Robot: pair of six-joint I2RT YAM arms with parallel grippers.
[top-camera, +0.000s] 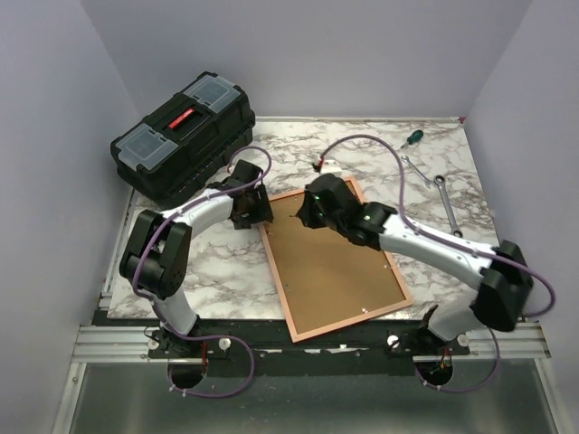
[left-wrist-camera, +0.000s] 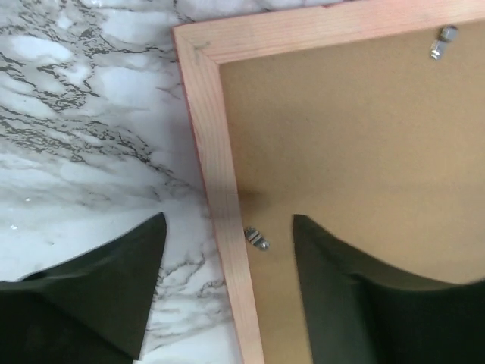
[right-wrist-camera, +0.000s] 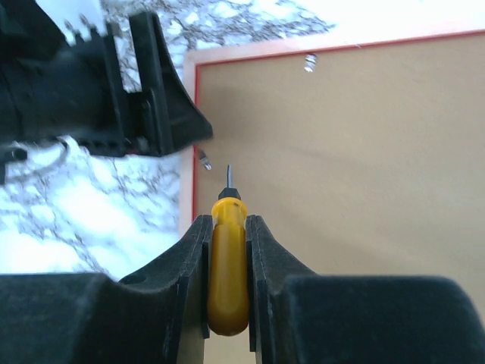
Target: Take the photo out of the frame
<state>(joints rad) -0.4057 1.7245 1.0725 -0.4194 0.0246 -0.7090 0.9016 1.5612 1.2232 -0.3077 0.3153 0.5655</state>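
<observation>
Frame (top-camera: 276, 271) face-down on the table (top-camera: 181, 271), photo hidden under backing board (top-camera: 335, 262); left fingers (left-wrist-camera: 129, 273) wide astride its left edge, likely steadying; right fingers (right-wrist-camera: 193, 250) clamp yellow screwdriver (right-wrist-camera: 228, 273), aimed at a clip (left-wrist-camera: 256, 239)

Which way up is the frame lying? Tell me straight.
Face down. The frame shows its brown backing board upward, metal clips along the edge; the photo is hidden. The right pincer holds a yellow screwdriver.

I can't see the photo: the frame (top-camera: 276, 282) lies face down, backing board (top-camera: 330, 271) up. My right arm (top-camera: 425, 242) covers its far edge; the screwdriver (right-wrist-camera: 228, 262) tip is too small to read.
</observation>
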